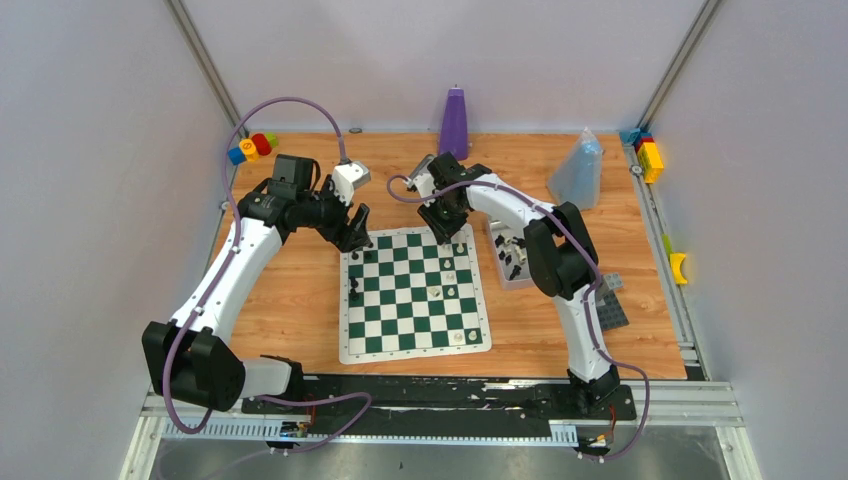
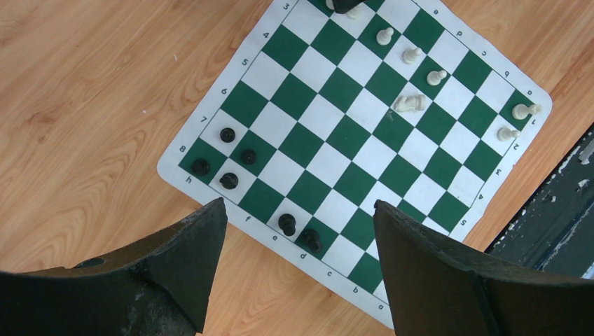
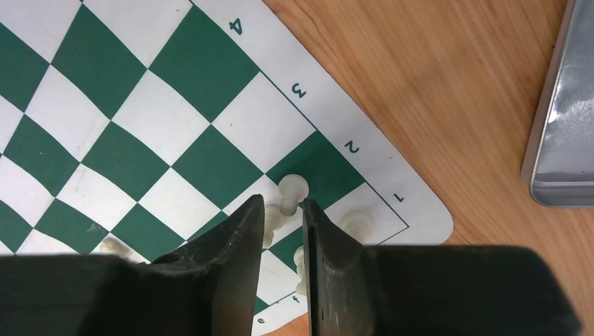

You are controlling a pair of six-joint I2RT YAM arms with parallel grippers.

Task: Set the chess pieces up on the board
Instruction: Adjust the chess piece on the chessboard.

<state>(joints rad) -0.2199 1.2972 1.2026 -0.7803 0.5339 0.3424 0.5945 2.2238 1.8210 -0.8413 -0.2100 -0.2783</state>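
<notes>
The green-and-white board lies mid-table. Several black chess pieces stand near its h corner, with two more by the edge. White pieces line the opposite side, and one lies tipped over. My left gripper hangs wide open and empty above the black side's edge. My right gripper hovers over the board's white corner, its jaws a narrow gap apart. A white pawn stands at its tips, touching neither finger that I can see. Other white pieces crowd beside it.
A silver tray holding more pieces sits right of the board, with another tray's corner in the right wrist view. A purple cone, a clear bag, coloured blocks and a grey studded plate lie around.
</notes>
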